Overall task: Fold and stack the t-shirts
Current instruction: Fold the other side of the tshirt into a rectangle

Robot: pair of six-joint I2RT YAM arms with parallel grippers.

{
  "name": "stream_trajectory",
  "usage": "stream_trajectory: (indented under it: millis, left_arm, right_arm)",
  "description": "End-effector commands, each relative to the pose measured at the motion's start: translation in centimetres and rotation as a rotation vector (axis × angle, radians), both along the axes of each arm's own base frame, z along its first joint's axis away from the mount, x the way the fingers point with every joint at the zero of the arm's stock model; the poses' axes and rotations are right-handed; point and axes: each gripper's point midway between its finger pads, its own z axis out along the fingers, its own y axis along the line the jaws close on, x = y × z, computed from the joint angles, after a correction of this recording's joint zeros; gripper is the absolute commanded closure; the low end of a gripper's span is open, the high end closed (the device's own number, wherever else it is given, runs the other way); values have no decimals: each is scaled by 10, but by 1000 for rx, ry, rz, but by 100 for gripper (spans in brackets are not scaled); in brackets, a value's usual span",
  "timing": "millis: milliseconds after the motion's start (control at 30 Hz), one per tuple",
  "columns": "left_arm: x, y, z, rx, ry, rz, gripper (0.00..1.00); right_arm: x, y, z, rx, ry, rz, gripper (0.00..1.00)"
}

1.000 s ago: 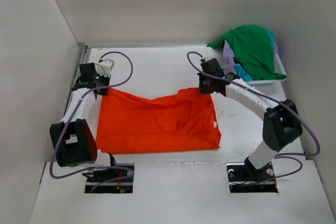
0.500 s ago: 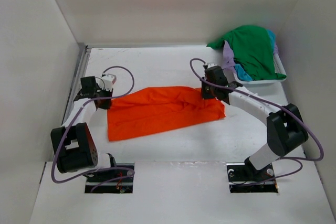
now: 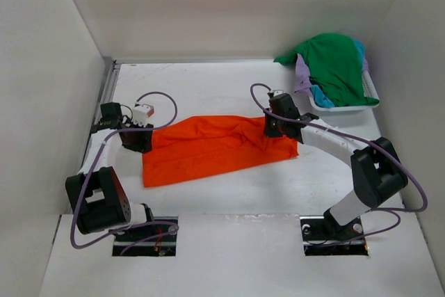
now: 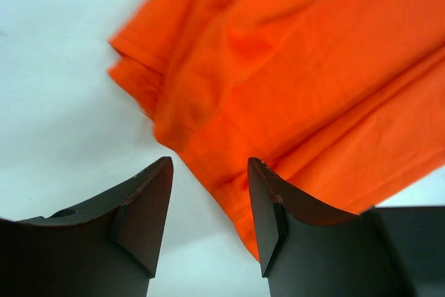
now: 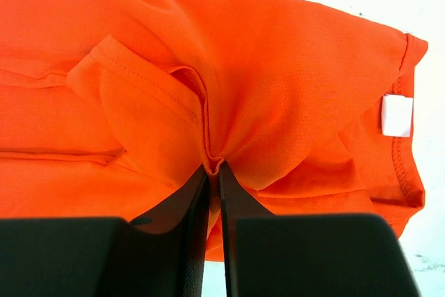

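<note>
The orange t-shirt (image 3: pixel 215 147) lies folded into a long band across the middle of the table. My left gripper (image 3: pixel 141 142) sits at its left end, open. In the left wrist view the left gripper (image 4: pixel 208 165) holds nothing, and the shirt's edge (image 4: pixel 313 67) lies just ahead of it. My right gripper (image 3: pixel 273 129) is at the band's right end. In the right wrist view the right gripper (image 5: pixel 213 166) stands almost together, pinching a small ridge of the orange cloth (image 5: pixel 278 67). The green (image 3: pixel 334 64), teal (image 3: pixel 321 95) and lavender (image 3: pixel 302 74) t-shirts are heaped in the basket.
The white basket (image 3: pixel 341 108) stands at the back right corner, close to the right arm's elbow. White walls enclose the table on three sides. A white label (image 5: pixel 398 115) shows on the orange shirt's right edge.
The orange shirt has gone from a wide spread to a narrower folded band. My left jaws have opened and let go of its left end. The right jaws still pinch the cloth.
</note>
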Motion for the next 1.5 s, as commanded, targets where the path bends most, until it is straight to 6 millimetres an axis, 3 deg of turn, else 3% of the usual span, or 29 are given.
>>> stream_trajectory:
  millis: [0,433,467,533,600,667,800,1100,1167,1333,1467]
  left_arm:
    - [36,5,24,-56,-77,99,54]
    - [43,16,-19,-90,132,232,59]
    - [43,13,-20,-90,137,225,63]
    - [43,7,-23,-91,150,207,82]
    - [44,4,-20,-83,136,191,92]
    - [47,3,-9,-72,96,175,95]
    - [56,2,15,-5,-6,126,96]
    - [46,-6,7,21,10,97,96]
    - [46,-7,7,21,11,97,96]
    - [45,-7,5,20,17,97,95]
    - [43,-5,4,22,21,97,95]
  right_arm:
    - [4,10,16,46,-55,15,86]
    - [6,11,18,43,-62,23,87]
    - [6,11,18,42,-61,23,87]
    - [6,11,21,41,-67,23,88]
    - [8,8,28,35,-89,20,89]
    - [9,7,34,31,-107,19,88]
    - [17,0,39,13,-119,11,77]
    - [21,-7,40,-69,-150,12,63]
    - [21,-4,40,-78,-157,27,63]
    - [20,-5,29,-101,-119,35,77]
    - [16,-6,19,-114,-77,36,75]
